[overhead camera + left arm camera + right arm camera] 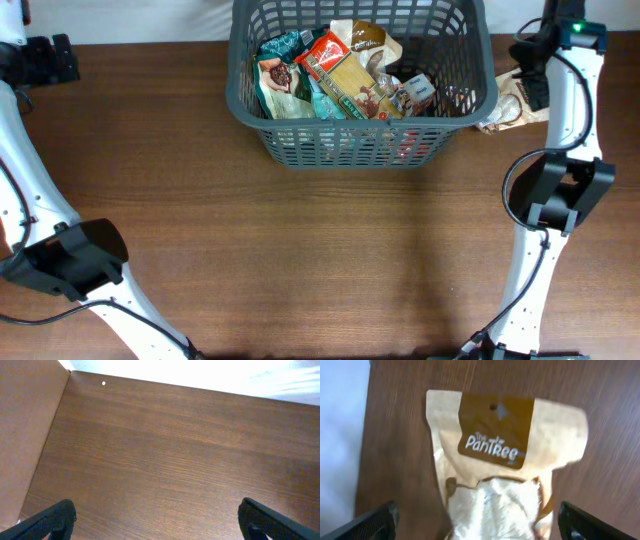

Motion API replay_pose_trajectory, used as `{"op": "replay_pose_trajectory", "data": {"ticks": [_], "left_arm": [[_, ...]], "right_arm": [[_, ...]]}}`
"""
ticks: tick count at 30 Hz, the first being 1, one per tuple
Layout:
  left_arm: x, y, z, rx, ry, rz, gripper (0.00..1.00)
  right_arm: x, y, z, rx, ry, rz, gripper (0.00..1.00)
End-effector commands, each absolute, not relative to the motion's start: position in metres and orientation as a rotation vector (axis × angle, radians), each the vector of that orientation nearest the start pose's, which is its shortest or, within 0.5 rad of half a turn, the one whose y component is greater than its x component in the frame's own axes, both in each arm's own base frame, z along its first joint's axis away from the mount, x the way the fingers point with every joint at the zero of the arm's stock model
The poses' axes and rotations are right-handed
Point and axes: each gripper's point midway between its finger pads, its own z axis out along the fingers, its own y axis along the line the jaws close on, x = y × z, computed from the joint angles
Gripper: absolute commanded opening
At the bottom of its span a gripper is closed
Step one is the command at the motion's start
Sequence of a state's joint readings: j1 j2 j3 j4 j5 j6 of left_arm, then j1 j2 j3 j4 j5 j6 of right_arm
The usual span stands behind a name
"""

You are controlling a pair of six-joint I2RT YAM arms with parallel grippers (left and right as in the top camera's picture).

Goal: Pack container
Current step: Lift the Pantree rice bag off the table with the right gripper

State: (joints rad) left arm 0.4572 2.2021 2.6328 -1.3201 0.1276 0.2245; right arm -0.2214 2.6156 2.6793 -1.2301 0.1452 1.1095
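The dark grey slotted basket (360,130) stands at the table's far middle, filled with several food packets, among them a red-labelled pasta bag (345,75). A tan pouch marked "The PanTree" (505,460) lies flat on the table to the right of the basket (512,105). My right gripper (480,522) is open, hovering over the pouch with a finger on each side of it; it is not touching. In the overhead view it is at the far right (535,85). My left gripper (160,520) is open and empty over bare wood; the overhead view shows it at the far left (40,58).
The wooden table's far edge (200,385) shows pale in the left wrist view. The table's edge also runs close to the left of the pouch in the right wrist view (362,460). The arm bases stand at the near left (70,260) and near right (560,190).
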Motion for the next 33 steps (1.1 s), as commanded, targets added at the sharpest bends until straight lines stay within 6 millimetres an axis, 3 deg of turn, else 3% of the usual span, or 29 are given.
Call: {"op": "replay_pose_trajectory", "data": {"ticks": [1, 5, 13, 26, 33], "left_arm": [[0.484, 0.213, 0.285, -0.211, 2.464, 0.132, 0.99], [0.484, 0.213, 0.272, -0.217, 2.494, 0.119, 0.99], [0.488, 0.214, 0.254, -0.221, 2.520, 0.107, 0.99], [0.488, 0.215, 0.254, -0.220, 2.517, 0.109, 0.99], [0.489, 0.215, 0.254, -0.220, 2.516, 0.109, 0.99]], "right_arm": [[0.562, -0.144, 0.092, 1.813, 2.036, 0.049, 0.99], [0.550, -0.135, 0.064, 1.884, 2.075, 0.013, 0.99], [0.540, -0.134, 0.043, 1.910, 2.116, -0.036, 0.99], [0.528, -0.132, 0.005, 1.884, 2.204, -0.086, 0.99], [0.526, -0.131, -0.003, 1.856, 2.237, -0.097, 0.99]]}}
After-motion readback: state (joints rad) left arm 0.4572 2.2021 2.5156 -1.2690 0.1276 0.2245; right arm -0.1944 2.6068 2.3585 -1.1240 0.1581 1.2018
